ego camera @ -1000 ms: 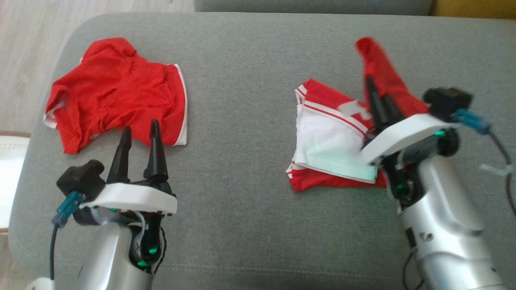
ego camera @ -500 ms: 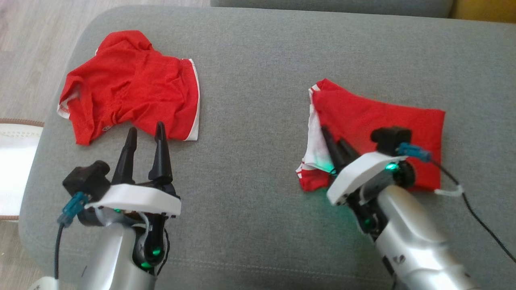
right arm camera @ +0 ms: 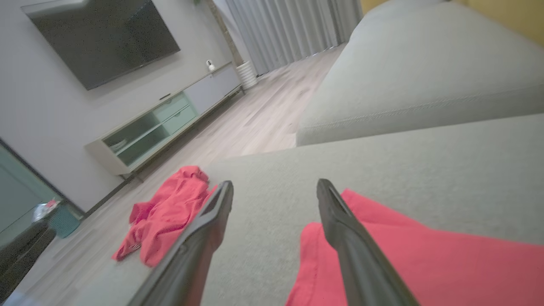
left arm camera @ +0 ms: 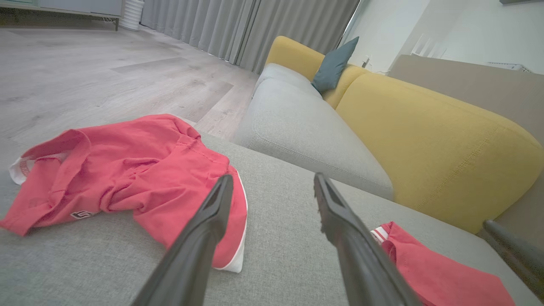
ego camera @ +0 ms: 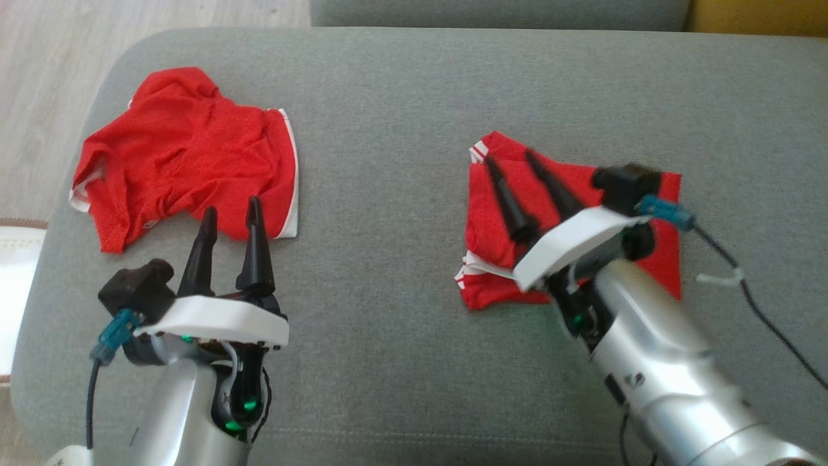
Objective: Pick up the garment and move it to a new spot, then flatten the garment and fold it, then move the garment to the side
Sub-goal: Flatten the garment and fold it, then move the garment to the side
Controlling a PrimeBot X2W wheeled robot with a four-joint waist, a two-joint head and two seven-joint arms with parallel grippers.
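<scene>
A grey cushion (ego camera: pixel 401 129) seen from above holds two red garments. The garment (ego camera: pixel 637 249) being worked on lies on the right, folded over into a compact red shape. A thin strip of white lining and striped trim shows at its near left corner. The right gripper (ego camera: pixel 509 156) hovers over the garment's left half with its two dark fingers spread wide and nothing between them. The left gripper (ego camera: pixel 231 206) waits at the near left, also spread wide and empty, pointing at a second, crumpled garment (ego camera: pixel 187 155) on the far left.

The fold on the right looks done or nearly done. What seems left is any final tidying and moving the garment to the side.

A second ago the right gripper was pinched shut on a raised red flap, and the white inside lay exposed. Half a second ago the flap lay down over the white, with the fingers together. Now the fingers have parted and let the cloth go. The left gripper has not changed.
</scene>
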